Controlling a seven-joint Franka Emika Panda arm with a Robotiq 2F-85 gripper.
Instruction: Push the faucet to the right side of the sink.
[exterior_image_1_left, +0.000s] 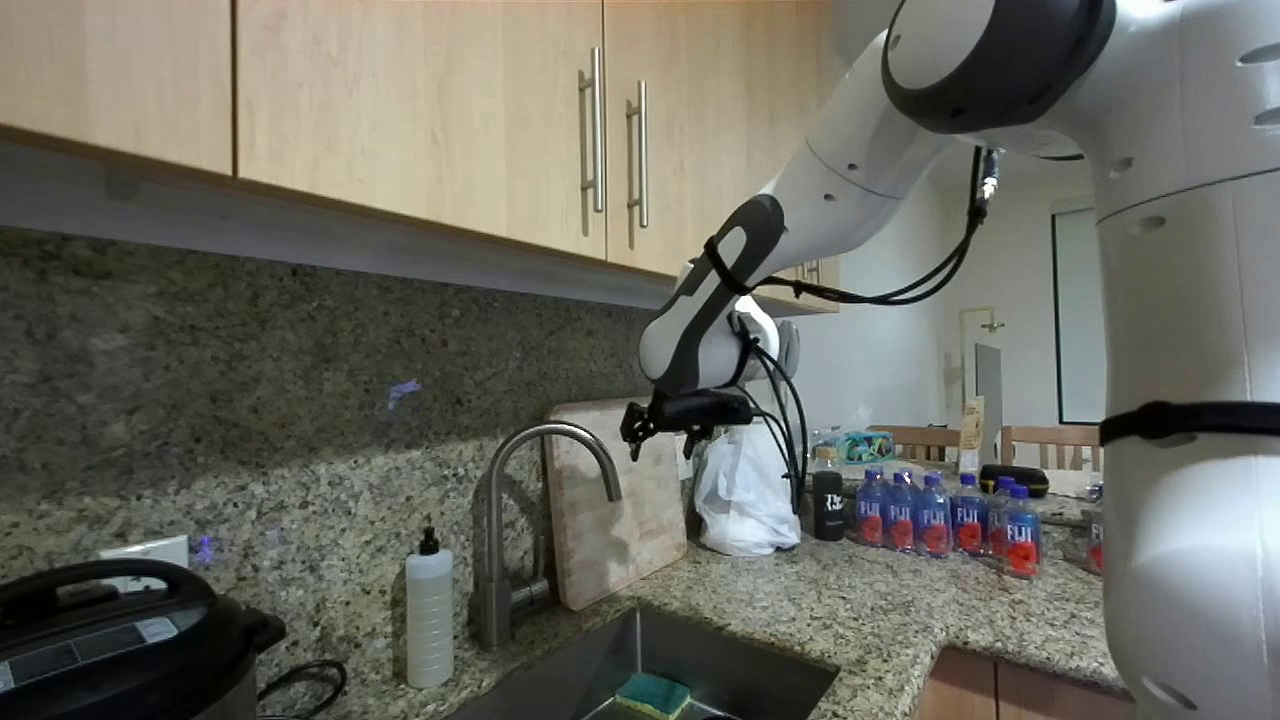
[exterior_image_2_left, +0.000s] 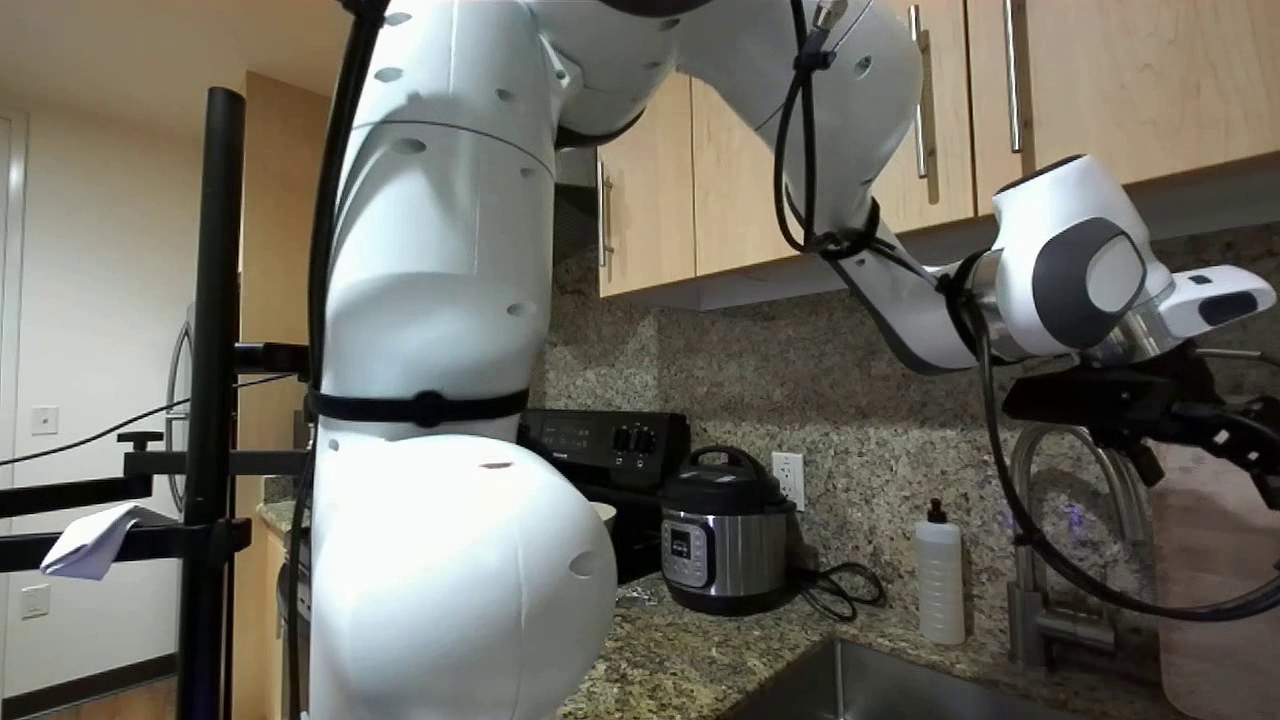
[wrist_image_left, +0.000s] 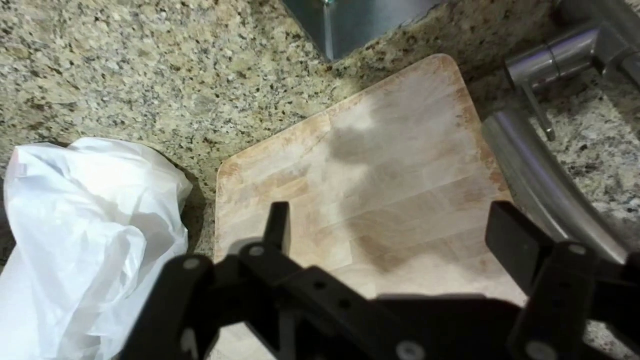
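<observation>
“Pincer, black and two-fingered (wrist_image_left: 393, 232): what did it hold?”

“Nothing. In the wrist view its tips stood wide apart, framing the pale rectangular wooden cutting board (wrist_image_left: 350, 195) beyond. Beside them curved the tall brushed-steel gooseneck faucet (wrist_image_left: 545, 182); whether metal met finger could not be told.”

“Why spread, when the job was a push?”

“A push asked for no grip; one finger's flank would probably have served. Yet the pincer hung on the board's side of the spout (exterior_image_1_left: 608, 478), apparently the right, and a shove that way seemed to need the opposite flank.”

“And the faucet's own place?”

“Behind the dark rectangular steel sink (exterior_image_1_left: 735, 660), where its spout could swing across. The arch already looked turned towards the board, so the task seemed well along, if not surely done.”

“The board?”

“It leaned on the speckled brown-grey granite wall (exterior_image_1_left: 300, 440), perhaps to dry. Past it, away from the faucet, sat a crumpled white plastic bag (exterior_image_1_left: 745, 490).”

“And for washing?”

“A whitish plastic bottle with a black top (exterior_image_1_left: 429, 617), likely soap, stood beside the faucet; a green-and-yellow sponge (exterior_image_1_left: 652, 693) lay in the sink.”
</observation>
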